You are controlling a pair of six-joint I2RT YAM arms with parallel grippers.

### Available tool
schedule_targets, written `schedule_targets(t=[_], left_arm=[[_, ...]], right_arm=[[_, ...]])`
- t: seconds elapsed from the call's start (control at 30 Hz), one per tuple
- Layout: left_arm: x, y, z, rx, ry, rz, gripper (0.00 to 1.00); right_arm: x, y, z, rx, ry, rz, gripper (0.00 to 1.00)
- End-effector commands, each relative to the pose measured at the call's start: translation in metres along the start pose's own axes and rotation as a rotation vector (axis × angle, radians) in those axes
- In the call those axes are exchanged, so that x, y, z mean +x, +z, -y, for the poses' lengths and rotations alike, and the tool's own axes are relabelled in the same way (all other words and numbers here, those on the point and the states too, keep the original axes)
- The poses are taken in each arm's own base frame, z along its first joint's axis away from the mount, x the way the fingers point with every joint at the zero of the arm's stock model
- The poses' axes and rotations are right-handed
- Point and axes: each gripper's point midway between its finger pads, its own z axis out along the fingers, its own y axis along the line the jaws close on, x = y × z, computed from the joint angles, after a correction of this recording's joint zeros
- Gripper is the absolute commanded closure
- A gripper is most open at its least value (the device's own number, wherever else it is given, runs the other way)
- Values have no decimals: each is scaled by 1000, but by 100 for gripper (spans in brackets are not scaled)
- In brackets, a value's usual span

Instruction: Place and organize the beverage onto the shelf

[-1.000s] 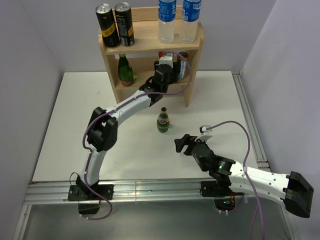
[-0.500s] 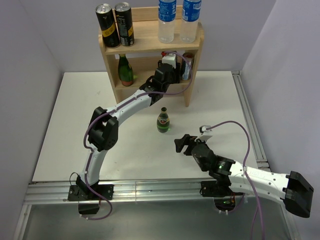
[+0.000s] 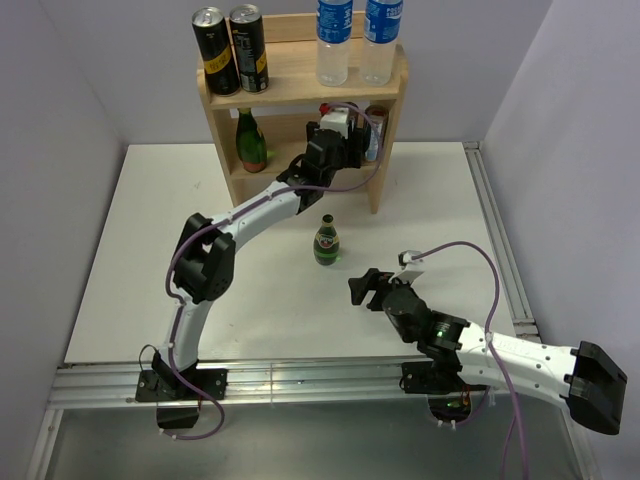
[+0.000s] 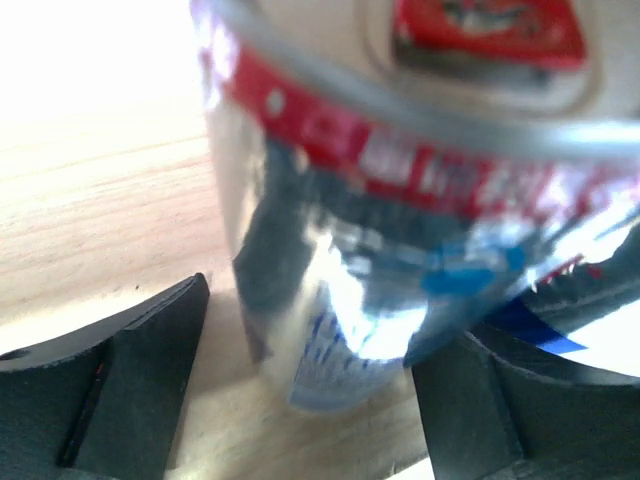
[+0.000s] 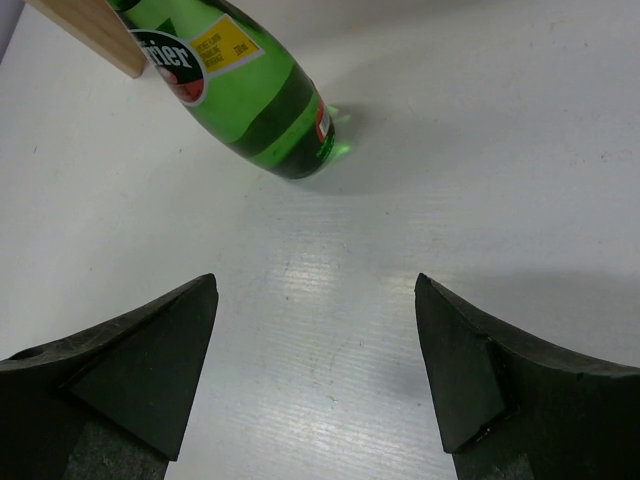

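The left tool has just let go (a moment ago it was only about half open). Its fingers now stand apart on either side of the can, gripping nothing, and the can rests on the middle tier of the shelf, toward its right side panel. That drink looks placed. One green bottle is left on the counter in front of the shelf, with the right tool wide and empty facing it.
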Motion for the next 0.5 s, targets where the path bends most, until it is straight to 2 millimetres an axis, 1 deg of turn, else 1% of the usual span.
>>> schedule_targets(t=[0.0,0.03,0.1,0.17,0.2,0.23,0.27,0.3,0.33,0.4,0.43,0.47], left_arm=[[-3,-22,31,110,-20,-16,14],[3,-24,29,108,-14,-25,14],[-1,-29,30,109,-16,-18,13],[3,-33,29,107,-11,-26,12],[-1,-37,32,119,-12,-23,11],[4,-39,32,121,-8,-35,8],[5,-41,32,122,-5,-36,7],[1,-46,36,133,-5,-31,3],[5,-48,35,133,-2,-39,3],[3,-55,39,138,0,-35,2],[9,-57,38,135,5,-48,1],[9,-60,39,138,3,-50,1]], right_arm=[[-6,2,-2,2,16,31,13],[-6,2,-2,2,14,30,13],[-6,3,-1,6,11,30,14],[-6,3,-1,6,11,31,13],[-7,3,-1,9,10,32,14],[-7,3,-2,7,9,33,14],[-7,3,0,13,6,33,14],[-8,3,-1,12,8,36,13],[-8,4,-1,14,7,36,14],[-8,4,0,17,5,37,14],[-8,4,0,20,3,37,14],[-8,3,0,19,3,36,14]])
